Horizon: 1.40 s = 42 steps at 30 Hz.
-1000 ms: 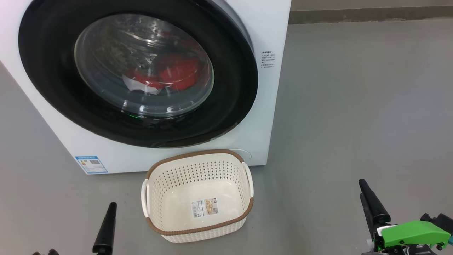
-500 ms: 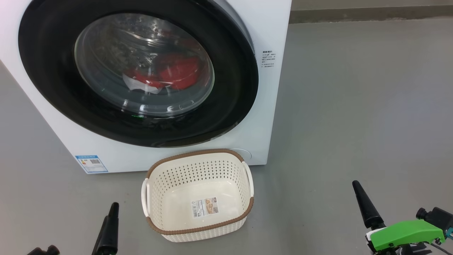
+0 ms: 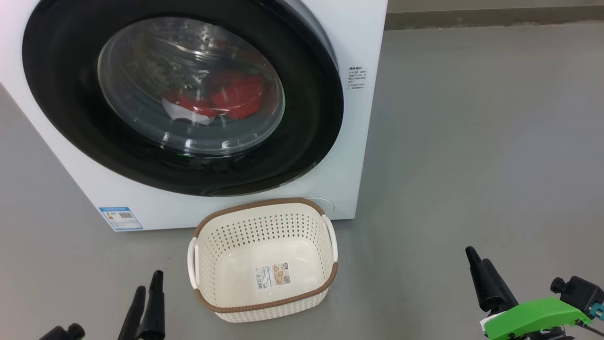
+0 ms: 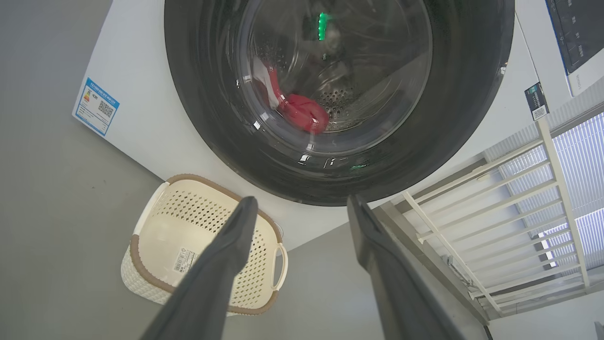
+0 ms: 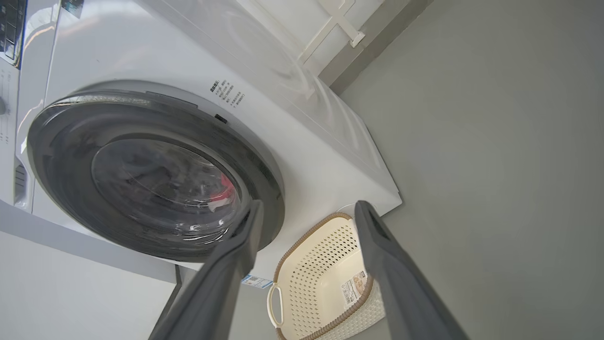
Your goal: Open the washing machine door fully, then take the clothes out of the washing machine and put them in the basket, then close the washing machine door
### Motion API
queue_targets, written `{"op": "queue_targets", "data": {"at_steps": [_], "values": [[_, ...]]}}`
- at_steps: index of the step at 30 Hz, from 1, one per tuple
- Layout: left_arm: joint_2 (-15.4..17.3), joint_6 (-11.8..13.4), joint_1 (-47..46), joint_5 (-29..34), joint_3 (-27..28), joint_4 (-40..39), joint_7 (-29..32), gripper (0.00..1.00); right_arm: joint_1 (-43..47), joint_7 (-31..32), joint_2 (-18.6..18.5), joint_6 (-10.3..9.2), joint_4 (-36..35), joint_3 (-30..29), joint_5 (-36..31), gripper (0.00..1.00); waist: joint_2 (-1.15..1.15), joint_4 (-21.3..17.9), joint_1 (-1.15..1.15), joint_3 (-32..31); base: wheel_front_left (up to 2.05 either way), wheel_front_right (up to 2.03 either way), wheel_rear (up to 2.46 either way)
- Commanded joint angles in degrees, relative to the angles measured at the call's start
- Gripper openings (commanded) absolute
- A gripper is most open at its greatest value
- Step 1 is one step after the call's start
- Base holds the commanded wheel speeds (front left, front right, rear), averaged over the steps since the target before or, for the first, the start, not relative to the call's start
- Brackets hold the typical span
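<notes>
Left wrist view: left gripper (image 4: 302, 200), jaws wide apart and empty, aimed roughly level toward the washer (image 4: 226, 151) from above the floor (image 4: 56, 212). Right wrist view: right gripper (image 5: 309, 204), likewise spread and holding nothing, sighting the door from the other side. In the head view the two sit at the lower corners, flanking the basket (image 3: 264, 231) and well apart from the washer (image 3: 155, 208). This reads as a ready posture, with the spread jaws free to take the door edge.

The basket stands mouth-up and empty, just in front of the washer's lower right corner and below the door. Whether it touches the cabinet cannot be told. Its position probably keeps the carry from drum to basket short while leaving the door room to swing above it.

The door appears shut, and no handle can be made out. The clothes (image 3: 236, 97) lie low in the drum behind the glass, red with a white patch. Opening the door is therefore judged the step in hand.

A blue sticker (image 3: 120, 218) marks the cabinet's lower left. The floor is smooth, matt grey. A dark skirting (image 3: 472, 20) runs along the far wall, and a white railing (image 4: 495, 212) stands beside the washer.
</notes>
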Motion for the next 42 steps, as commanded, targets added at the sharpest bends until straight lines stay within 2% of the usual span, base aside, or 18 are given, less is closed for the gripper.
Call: {"op": "queue_targets", "data": {"at_steps": [1, 42], "values": [[0.97, 0.46, -0.35, 2.24, 0.59, -2.09, -0.72, 1.0, -0.73, -0.88, -1.07, -0.02, -1.83, 0.53, -1.98, 1.0, 0.0, -0.02, 0.0, 0.01, 0.0, 0.0, 0.0], [1.27, 3.13, 2.94, 31.58, -0.51, -6.42, -7.62, 1.0, 2.25, -7.79, -2.92, -0.03, -3.23, 3.7, -25.28, 1.0, 0.0, -0.32, 0.0, 0.06, 0.0, 0.0, 0.0]]}}
